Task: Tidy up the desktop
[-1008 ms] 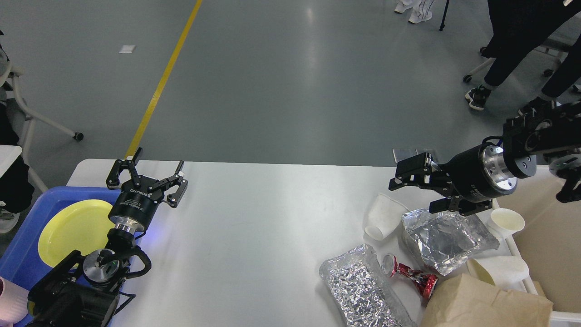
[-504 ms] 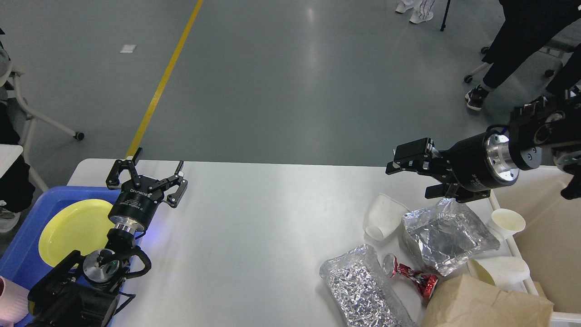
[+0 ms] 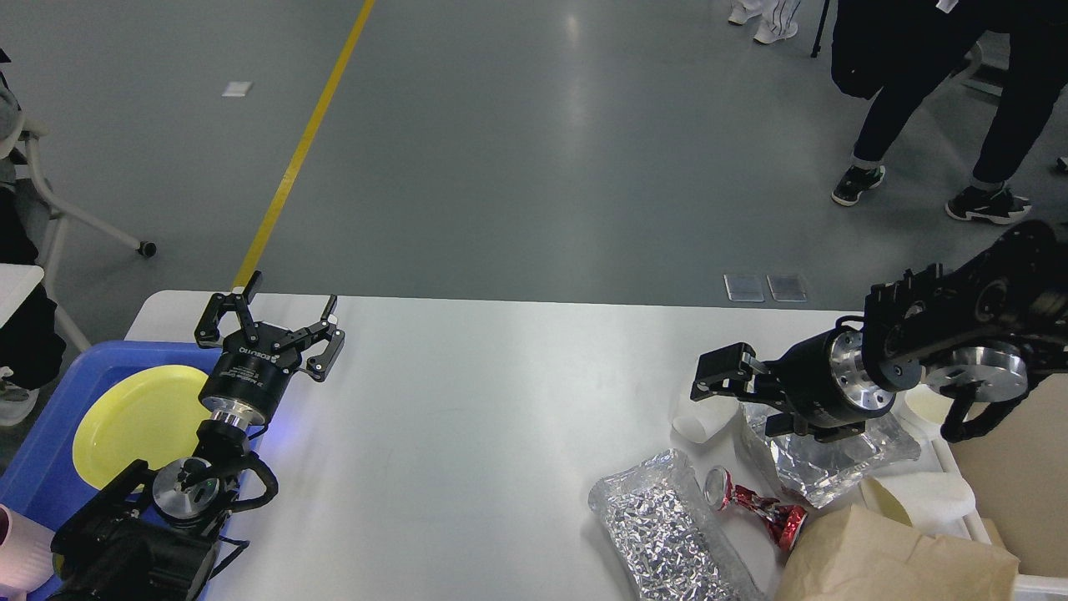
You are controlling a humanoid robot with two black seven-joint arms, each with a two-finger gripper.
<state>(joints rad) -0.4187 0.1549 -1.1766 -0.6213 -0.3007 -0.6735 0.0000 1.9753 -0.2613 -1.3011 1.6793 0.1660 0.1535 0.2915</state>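
Left gripper (image 3: pixel 269 321) spread wide, body printed "ROBOTIQ".

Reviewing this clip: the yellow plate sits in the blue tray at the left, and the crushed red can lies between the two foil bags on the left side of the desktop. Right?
Not quite. In the head view the crushed red can lies between the foil bags on the right side of the desktop. The yellow plate does sit in the blue tray.

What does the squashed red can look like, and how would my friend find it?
Start at the right end of the white desktop, where the rubbish is piled. The can lies on its side between two crinkly silver foil bags, just above the brown paper bag. It is the only red, crushed metal thing there.
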